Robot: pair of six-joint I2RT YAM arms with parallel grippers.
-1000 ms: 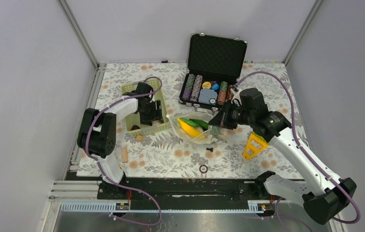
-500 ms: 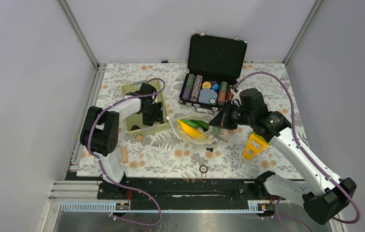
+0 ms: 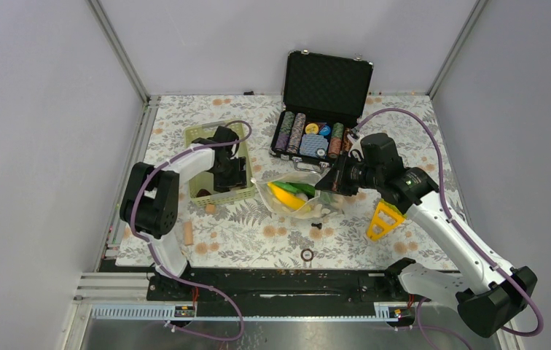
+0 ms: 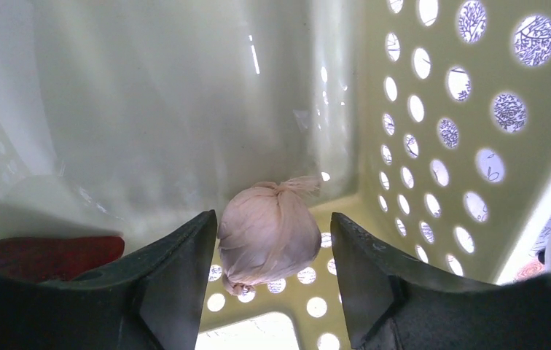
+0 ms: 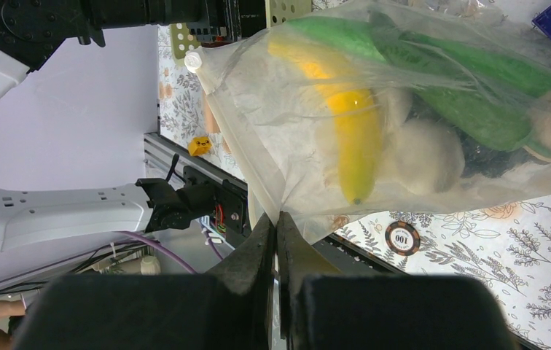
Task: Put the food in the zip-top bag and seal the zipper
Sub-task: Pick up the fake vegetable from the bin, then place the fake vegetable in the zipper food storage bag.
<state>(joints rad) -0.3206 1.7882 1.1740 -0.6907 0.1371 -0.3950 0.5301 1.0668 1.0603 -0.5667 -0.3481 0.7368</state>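
1. The only readable writing is "100" on a striped poker chip (image 5: 404, 238), lying on the flower-printed table cover (image 5: 520, 292) just beyond the right gripper (image 5: 276, 222) and clear of the sagging bag.
2. Around the left gripper (image 4: 274, 219) stand the pale green walls of the perforated basket (image 4: 433, 146); a dark red piece (image 4: 39, 257) lies beside its left finger, partly hidden by that finger.
3. Near the right gripper in the overhead view, an open black case of chips (image 3: 316, 135) sits on its far side; a yellow triangular tool (image 3: 383, 219) lies on its near side.
4. The left gripper is partly open; a white garlic bulb (image 4: 265, 233) sits between its jaws, very near both; whether either presses it cannot be told.
5. The right gripper is closed tight, pinching the clear film of the zip-top bag (image 5: 258, 109) at its edge and holding it up off the table cover.
6. Just ahead of the right gripper, inside the bag, lie a yellow banana (image 5: 353, 138), green cucumbers (image 5: 477, 109), a white bulb (image 5: 418, 157) and a dark bunch (image 5: 487, 164); the pale zipper (image 5: 232, 138) runs along the bag's edge down towards the closed fingers.
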